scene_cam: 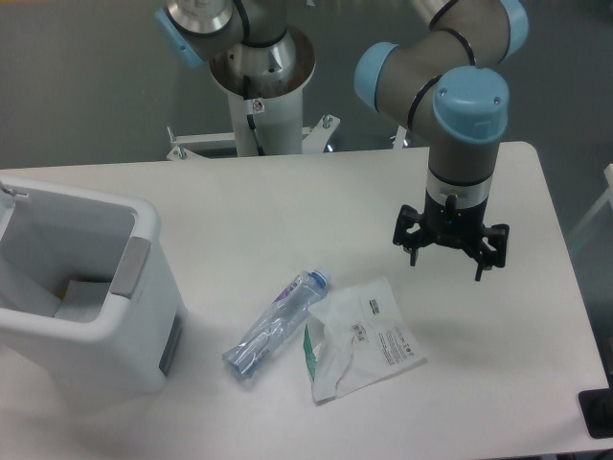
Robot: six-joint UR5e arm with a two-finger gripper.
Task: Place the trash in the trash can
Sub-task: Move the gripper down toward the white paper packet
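Observation:
A crushed clear plastic bottle (276,324) with a blue cap lies on the white table, its cap pointing up and right. Beside it on the right lies a flat white-clear wrapper (359,338) with a green patch and printed labels. The white trash can (144,251) stands at the left edge, open on top, with a grey handle panel facing the bottle. My gripper (448,259) hangs above the table to the right of the wrapper, fingers spread open, holding nothing.
The arm's base column (261,105) stands at the far edge of the table. Some pale material lies inside the trash can. A dark object (599,414) sits at the table's right front corner.

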